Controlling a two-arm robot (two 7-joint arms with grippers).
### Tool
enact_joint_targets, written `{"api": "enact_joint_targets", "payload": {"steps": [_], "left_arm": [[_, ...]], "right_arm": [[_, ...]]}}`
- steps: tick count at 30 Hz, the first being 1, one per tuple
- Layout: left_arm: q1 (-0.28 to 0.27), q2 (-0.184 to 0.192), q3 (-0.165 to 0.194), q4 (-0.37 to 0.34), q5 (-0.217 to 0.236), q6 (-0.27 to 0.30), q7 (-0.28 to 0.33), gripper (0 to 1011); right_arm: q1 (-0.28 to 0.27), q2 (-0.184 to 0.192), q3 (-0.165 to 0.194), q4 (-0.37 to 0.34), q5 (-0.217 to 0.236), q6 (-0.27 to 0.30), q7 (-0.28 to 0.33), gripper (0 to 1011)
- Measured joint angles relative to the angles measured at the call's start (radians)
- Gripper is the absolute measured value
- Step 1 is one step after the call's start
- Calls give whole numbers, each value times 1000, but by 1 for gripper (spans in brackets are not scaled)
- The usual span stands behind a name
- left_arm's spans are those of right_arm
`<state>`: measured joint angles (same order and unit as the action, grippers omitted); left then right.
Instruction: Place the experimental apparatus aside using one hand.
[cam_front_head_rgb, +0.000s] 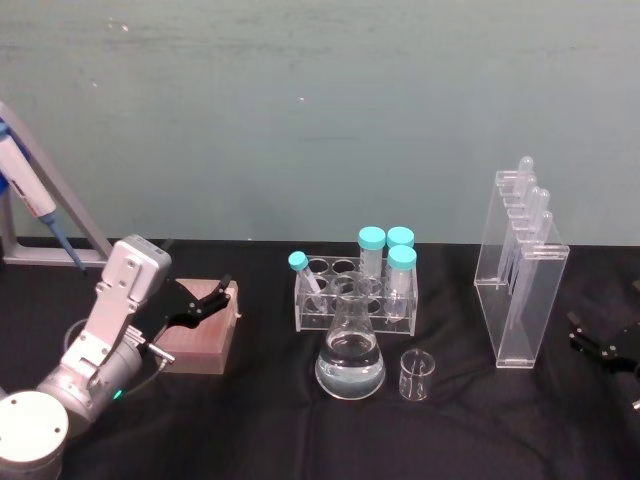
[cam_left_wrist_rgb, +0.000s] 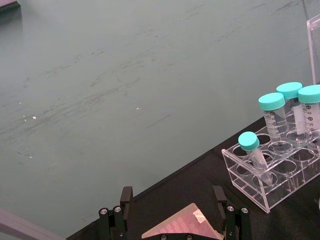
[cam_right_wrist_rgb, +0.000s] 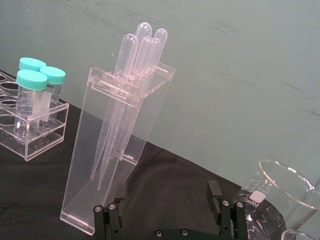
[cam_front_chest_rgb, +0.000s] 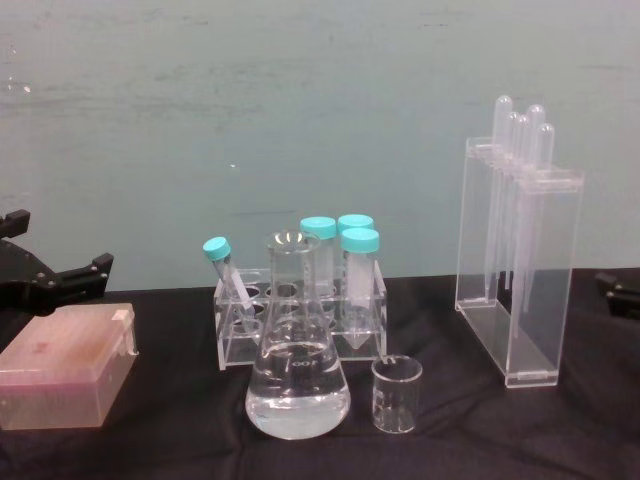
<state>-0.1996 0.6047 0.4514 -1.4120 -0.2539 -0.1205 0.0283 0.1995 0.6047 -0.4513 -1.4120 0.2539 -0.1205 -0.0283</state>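
Head view: finds right pincer (cam_front_head_rgb: 582, 335) apart near pipette stand (cam_front_head_rgb: 520, 290), likely chosen for reach; left pincer (cam_front_head_rgb: 215, 297) apart over pink box (cam_front_head_rgb: 205, 345).

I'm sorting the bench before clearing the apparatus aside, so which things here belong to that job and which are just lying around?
For the job: acrylic pipette stand, small glass beaker, conical flask holding clear liquid; left gripper, open, by the pink box; right gripper, open, near the stand.
Lying about: rack of teal-capped tubes, pink box, pipettor.
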Motion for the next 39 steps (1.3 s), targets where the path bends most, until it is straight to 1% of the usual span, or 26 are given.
{"api": "enact_joint_targets", "payload": {"steps": [4, 7, 8, 12, 17, 20, 25, 30, 35, 39], "left_arm": [[0, 0, 0, 0, 0, 0, 0, 1000], [0, 0, 0, 0, 0, 0, 0, 1000], [0, 0, 0, 0, 0, 0, 0, 1000], [0, 0, 0, 0, 0, 0, 0, 1000], [0, 0, 0, 0, 0, 0, 0, 1000], [0, 0, 0, 0, 0, 0, 0, 1000], [0, 0, 0, 0, 0, 0, 0, 1000], [0, 0, 0, 0, 0, 0, 0, 1000], [0, 0, 0, 0, 0, 0, 0, 1000], [0, 0, 0, 0, 0, 0, 0, 1000]], "right_arm": [[-4, -5, 7, -6, -11, 4, -12, 1003], [-23, -13, 25, -33, -33, 15, -49, 1003], [-23, -13, 25, -33, -33, 15, -49, 1003], [-66, -16, 57, -92, -41, 28, -81, 1003], [-109, -15, 81, -150, -38, 29, -88, 1003], [-136, -15, 95, -188, -37, 24, -95, 1003], [-178, -25, 113, -247, -55, 2, -117, 1003], [-197, -43, 117, -273, -58, -11, -115, 1003], [-202, -67, 114, -283, -58, -22, -99, 1003], [-199, -98, 112, -287, -62, -26, -92, 1003]]}}
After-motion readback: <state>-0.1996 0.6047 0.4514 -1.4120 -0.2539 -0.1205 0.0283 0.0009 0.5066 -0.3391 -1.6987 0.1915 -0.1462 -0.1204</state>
